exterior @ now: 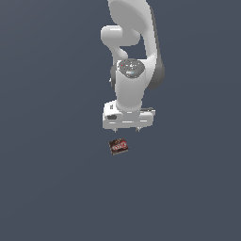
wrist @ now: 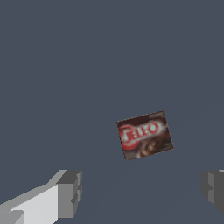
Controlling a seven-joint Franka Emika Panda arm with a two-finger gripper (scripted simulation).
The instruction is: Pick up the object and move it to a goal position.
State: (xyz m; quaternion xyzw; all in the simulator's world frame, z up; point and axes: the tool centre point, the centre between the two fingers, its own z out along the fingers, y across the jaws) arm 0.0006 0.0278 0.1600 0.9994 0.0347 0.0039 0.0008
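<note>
The small brown box (exterior: pixel 119 146) with red and white letters lies flat on the dark surface (exterior: pixel 52 179) — a bit tilted. The end effector (exterior: pixel 127 130) hangs above it, not touching. Its two fingers (wrist: pixel 69 194) are wide apart — holding nothing.

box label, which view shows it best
The wrist view: the box fills more of the picture and its red and white lettering is readable. In the exterior view the box is tiny, its label only a red smudge.
</note>
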